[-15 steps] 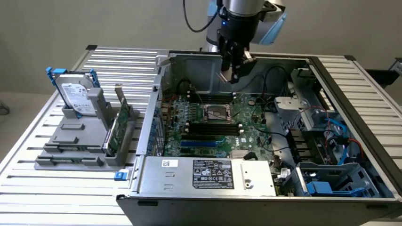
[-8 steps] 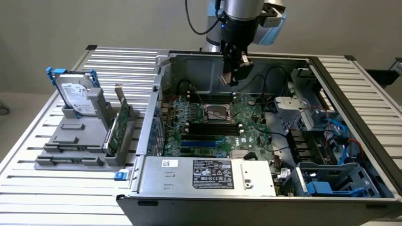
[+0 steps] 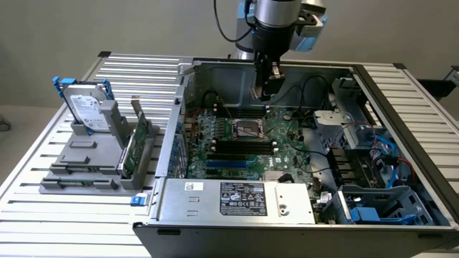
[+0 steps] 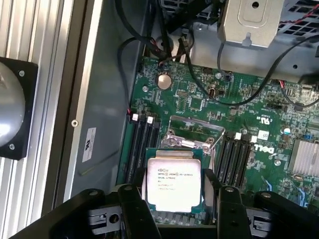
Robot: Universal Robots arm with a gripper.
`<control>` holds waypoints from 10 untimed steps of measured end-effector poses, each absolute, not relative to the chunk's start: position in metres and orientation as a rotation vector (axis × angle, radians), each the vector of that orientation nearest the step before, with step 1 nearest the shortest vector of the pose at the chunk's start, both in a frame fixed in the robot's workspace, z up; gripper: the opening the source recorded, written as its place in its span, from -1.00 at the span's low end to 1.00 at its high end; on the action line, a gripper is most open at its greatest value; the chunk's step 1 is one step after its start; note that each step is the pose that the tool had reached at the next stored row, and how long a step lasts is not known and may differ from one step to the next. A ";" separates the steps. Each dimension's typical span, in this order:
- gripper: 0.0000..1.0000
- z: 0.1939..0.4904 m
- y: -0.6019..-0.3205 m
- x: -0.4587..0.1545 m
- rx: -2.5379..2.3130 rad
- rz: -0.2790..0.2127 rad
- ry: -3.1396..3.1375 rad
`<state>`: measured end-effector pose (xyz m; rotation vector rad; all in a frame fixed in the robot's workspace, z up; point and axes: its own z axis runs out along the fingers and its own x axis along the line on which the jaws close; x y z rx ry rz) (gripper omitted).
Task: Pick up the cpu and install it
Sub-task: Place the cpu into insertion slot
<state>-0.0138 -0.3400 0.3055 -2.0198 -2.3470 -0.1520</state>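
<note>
1. My jaws are pinching the cpu by two opposite edges, with its silvery printed top turned towards the wrist camera. The pick-up is done. I judge the step in hand to be the carry to the socket.
2. The cpu hangs in the air over the motherboard. It is still well above the open socket and not seated in it.
3. Seating it, as I judge, calls for the chip's edges squared with the socket frame, the chip centred over it, and a level, gentle lowering. A tilt could harm the contacts.
4. The wrist view gives me the grip itself, the print on the chip, and the dark memory slots on either side of the socket.
5. The exterior view gives the wider picture. My arm reaches down into the open case, with clear air above the board. On the worktop, at the exterior view's left, a grey rack holds the hard drive and a green card.
</note>
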 end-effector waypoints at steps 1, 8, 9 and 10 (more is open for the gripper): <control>0.09 0.305 -0.340 -0.014 -2.031 -0.149 -2.335; 0.09 0.301 -0.340 -0.014 -2.108 -0.139 -2.260; 0.09 0.300 -0.340 -0.015 -2.114 -0.139 -2.253; 0.09 0.300 -0.340 -0.015 -2.117 -0.138 -2.250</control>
